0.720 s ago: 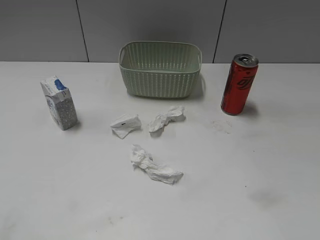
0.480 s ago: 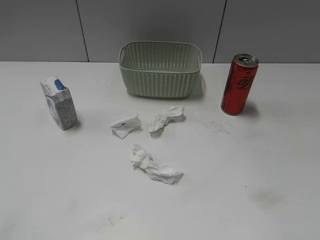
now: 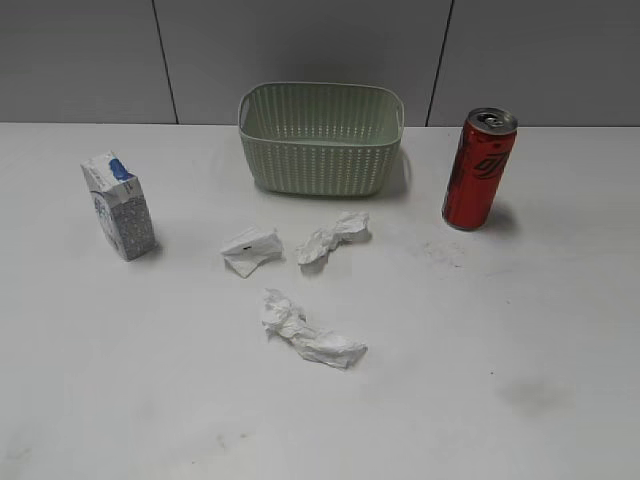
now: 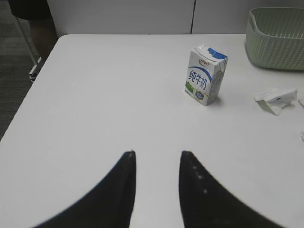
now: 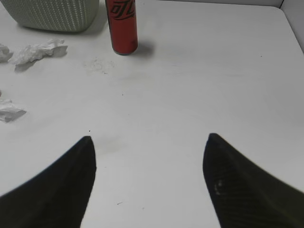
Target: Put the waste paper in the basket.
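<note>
Three crumpled white paper wads lie on the white table in front of the pale green basket (image 3: 320, 138): one at the left (image 3: 250, 248), one at the right (image 3: 330, 237), and a longer one nearer the front (image 3: 310, 330). The basket looks empty. My left gripper (image 4: 156, 154) is open and empty over bare table, well short of the left wad (image 4: 276, 97) and the basket (image 4: 278, 40). My right gripper (image 5: 149, 138) is wide open and empty, with a wad (image 5: 38, 50) and the basket (image 5: 57, 14) far off at the upper left. Neither gripper shows in the exterior view.
A white-and-blue milk carton (image 3: 118, 205) stands upright at the left, also in the left wrist view (image 4: 205, 75). A red can (image 3: 480, 168) stands right of the basket, also in the right wrist view (image 5: 122, 26). The table's left edge (image 4: 28, 95) drops to dark floor.
</note>
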{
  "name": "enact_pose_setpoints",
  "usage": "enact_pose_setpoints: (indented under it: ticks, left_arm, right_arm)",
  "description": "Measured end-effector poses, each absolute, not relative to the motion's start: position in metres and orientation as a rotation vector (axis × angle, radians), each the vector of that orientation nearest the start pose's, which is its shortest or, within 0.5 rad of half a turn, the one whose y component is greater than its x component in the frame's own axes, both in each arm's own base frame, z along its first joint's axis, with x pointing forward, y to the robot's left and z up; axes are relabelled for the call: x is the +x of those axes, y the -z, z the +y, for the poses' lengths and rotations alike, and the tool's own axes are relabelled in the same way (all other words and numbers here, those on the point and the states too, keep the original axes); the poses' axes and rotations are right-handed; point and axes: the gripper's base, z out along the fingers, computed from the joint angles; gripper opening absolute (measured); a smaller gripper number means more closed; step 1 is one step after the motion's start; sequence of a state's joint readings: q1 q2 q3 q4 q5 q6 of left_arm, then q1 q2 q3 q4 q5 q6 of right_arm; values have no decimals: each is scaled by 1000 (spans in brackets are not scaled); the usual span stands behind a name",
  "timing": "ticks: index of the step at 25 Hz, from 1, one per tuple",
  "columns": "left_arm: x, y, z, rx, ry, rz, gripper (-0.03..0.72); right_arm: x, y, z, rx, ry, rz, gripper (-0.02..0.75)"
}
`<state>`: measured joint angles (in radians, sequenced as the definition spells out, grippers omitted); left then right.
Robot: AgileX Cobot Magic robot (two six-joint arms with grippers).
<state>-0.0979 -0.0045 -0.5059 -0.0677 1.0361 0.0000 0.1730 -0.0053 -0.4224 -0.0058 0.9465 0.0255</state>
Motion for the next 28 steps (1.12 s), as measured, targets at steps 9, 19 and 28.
enact_pose_setpoints:
  ticks: [9,19,28]
  left_arm:
    - [-6,-281,-5,101,143,2008,221]
    - [-6,-281,-5,101,143,2008,221]
    - [-6,-281,-4,101,139,2009,603]
  right_arm:
    - [35,-282,6,-242,-65,1959,533]
    - [111,-276,24,-395,-69,2266,533]
    - [193,-262,53,-514,-237,2500,533]
